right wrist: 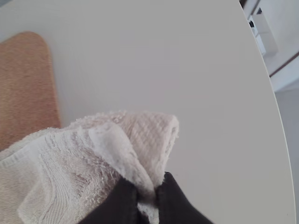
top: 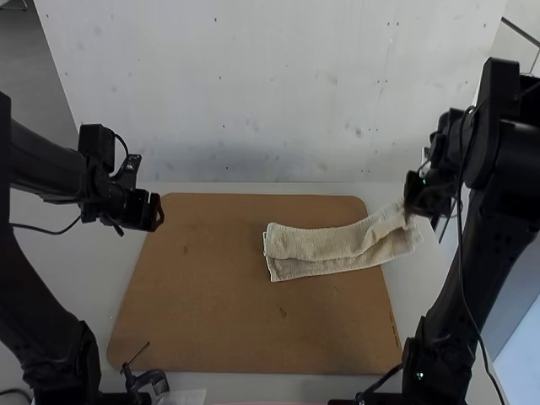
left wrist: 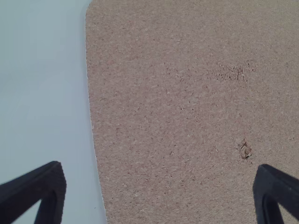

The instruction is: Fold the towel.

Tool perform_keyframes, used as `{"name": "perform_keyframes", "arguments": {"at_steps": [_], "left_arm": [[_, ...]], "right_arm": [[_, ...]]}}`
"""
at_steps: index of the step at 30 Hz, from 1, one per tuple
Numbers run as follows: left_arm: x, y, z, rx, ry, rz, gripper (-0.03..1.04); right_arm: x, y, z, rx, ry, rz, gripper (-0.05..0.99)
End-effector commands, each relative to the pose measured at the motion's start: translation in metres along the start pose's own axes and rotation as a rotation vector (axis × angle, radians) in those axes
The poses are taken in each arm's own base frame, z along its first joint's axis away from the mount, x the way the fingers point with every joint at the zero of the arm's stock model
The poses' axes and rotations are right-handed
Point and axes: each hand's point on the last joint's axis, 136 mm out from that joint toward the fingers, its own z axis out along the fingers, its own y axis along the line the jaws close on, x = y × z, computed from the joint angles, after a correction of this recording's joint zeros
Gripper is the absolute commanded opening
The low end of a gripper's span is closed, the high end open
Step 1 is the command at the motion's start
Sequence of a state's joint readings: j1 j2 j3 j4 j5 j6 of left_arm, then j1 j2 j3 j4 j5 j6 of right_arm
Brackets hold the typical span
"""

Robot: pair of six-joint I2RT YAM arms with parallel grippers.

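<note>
The beige towel (top: 325, 245) lies as a long folded strip across the right part of the brown board, its right end lifted past the board's edge. At that end is my right gripper (top: 415, 201); in the right wrist view my right gripper (right wrist: 148, 198) is shut on the end of the towel (right wrist: 60, 168), pinching a bunched fold. My left gripper (top: 159, 211) is over the board's far left corner, away from the towel. In the left wrist view my left gripper (left wrist: 160, 186) stands open, with nothing between its fingers.
The brown board (top: 202, 295) lies on the white table (top: 51, 261), with a pale wall behind. A small black clamp-like tool (top: 145, 380) is at the board's near left edge. Right of the towel, the table's edge (right wrist: 275, 107) drops off.
</note>
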State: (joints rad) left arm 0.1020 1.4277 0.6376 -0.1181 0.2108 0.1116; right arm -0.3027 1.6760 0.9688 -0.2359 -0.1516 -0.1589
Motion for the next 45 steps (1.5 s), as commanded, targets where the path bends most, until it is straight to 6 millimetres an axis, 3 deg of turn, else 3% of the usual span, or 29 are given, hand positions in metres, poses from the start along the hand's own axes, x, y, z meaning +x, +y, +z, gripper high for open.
{"name": "perform_keyframes", "arguments": {"at_steps": [1, 5, 12, 19, 22, 27, 30, 33, 40, 45], "left_arm": [[-0.003, -0.004, -0.001, 0.023, -0.015, -0.001, 0.88], [-0.001, -0.004, -0.002, 0.027, -0.017, -0.005, 0.88], [0.001, -0.001, -0.002, 0.030, -0.021, -0.020, 0.88], [0.003, 0.002, 0.000, 0.033, -0.020, -0.030, 0.88], [0.005, 0.005, 0.001, 0.029, -0.017, -0.035, 0.88], [0.005, 0.005, 0.001, 0.028, -0.017, -0.032, 0.88], [0.005, 0.003, 0.001, 0.033, -0.017, -0.028, 0.88], [0.006, 0.001, 0.002, 0.038, -0.015, -0.024, 0.88], [0.005, -0.001, 0.000, 0.038, -0.022, -0.021, 0.88], [0.006, 0.000, 0.001, 0.037, -0.019, -0.022, 0.88]], "right_arm": [[-0.027, 0.032, -0.023, -0.052, -0.066, -0.005, 0.02], [-0.030, 0.068, -0.031, -0.102, -0.062, -0.028, 0.02], [-0.010, 0.139, -0.031, -0.188, -0.012, -0.100, 0.02], [0.010, 0.178, -0.027, -0.218, 0.024, -0.158, 0.02], [0.012, 0.178, -0.028, -0.220, 0.027, -0.156, 0.02], [0.000, 0.148, -0.033, -0.186, -0.007, -0.118, 0.02], [0.006, 0.142, -0.033, -0.178, 0.005, -0.114, 0.02], [0.014, 0.151, -0.035, -0.192, 0.012, -0.139, 0.02], [0.026, 0.196, -0.043, -0.257, 0.031, -0.198, 0.02], [0.052, 0.225, -0.037, -0.283, 0.088, -0.256, 0.02]]}}
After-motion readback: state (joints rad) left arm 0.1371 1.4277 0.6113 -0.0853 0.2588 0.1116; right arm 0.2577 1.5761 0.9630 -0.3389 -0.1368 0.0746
